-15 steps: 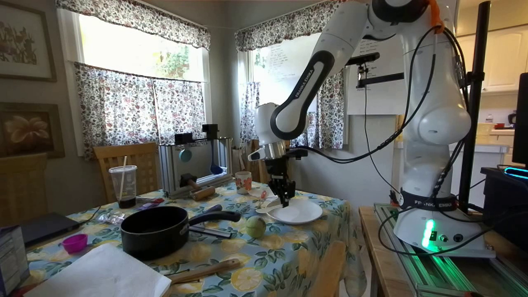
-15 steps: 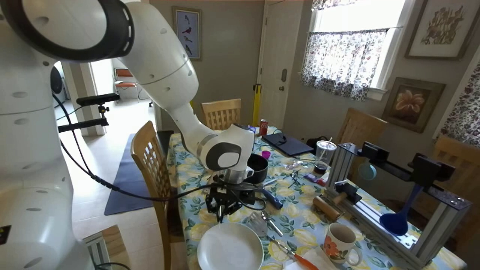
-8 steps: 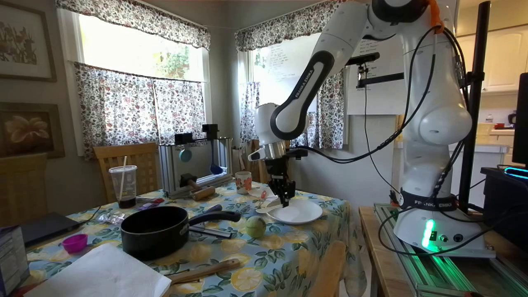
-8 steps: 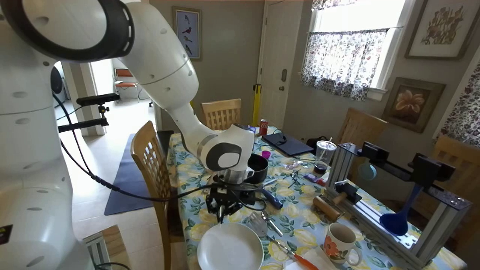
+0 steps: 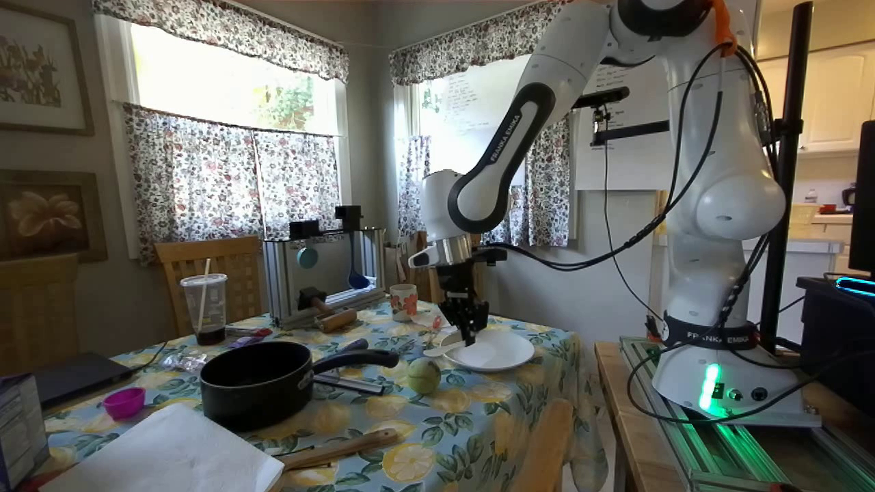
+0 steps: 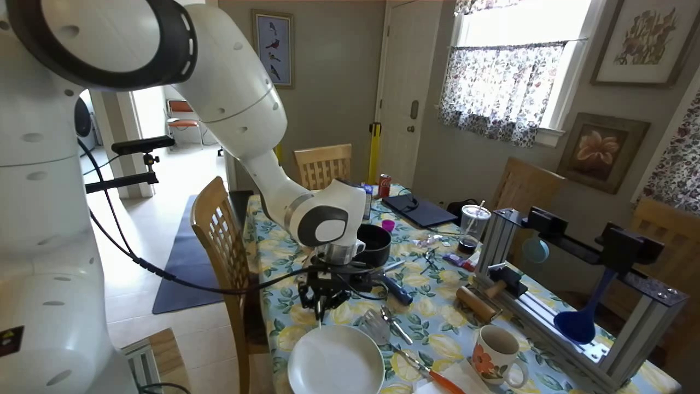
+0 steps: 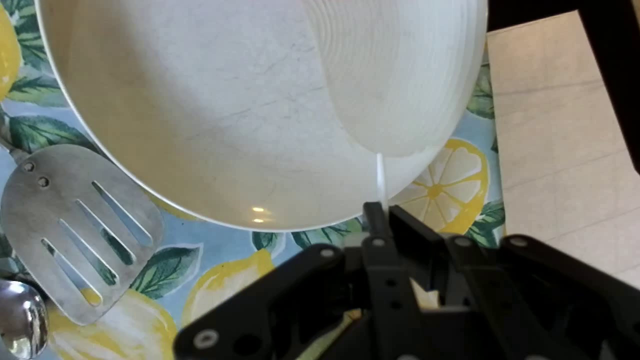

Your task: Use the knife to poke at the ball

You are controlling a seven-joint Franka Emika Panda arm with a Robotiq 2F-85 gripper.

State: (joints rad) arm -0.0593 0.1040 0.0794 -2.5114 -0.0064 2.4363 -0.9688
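The ball [image 5: 424,375] is round and yellow-green. It rests on the lemon-print tablecloth beside the white plate [image 5: 509,352]. It is hidden in an exterior view and outside the wrist view. My gripper [image 5: 470,339] points down over the plate's edge and also shows in an exterior view [image 6: 320,316]. In the wrist view its fingertips [image 7: 383,207] are closed on a thin white blade, seen edge-on, which I take for the knife [image 7: 381,175]. The knife's tip reaches over the plate. It also shows as a thin white line in an exterior view [image 6: 320,324]. The ball is apart from the knife.
A slotted metal spatula [image 7: 82,225] lies against the plate [image 7: 225,125]. A black pot [image 5: 260,389] stands near the ball, its handle pointing towards it. A dark-blue-handled utensil [image 6: 399,290], a mug [image 6: 495,350] and a metal frame rack [image 6: 552,306] are also on the table.
My gripper has shifted slightly to the left in both exterior views, with the knife still in it. The ball and plate have not moved.
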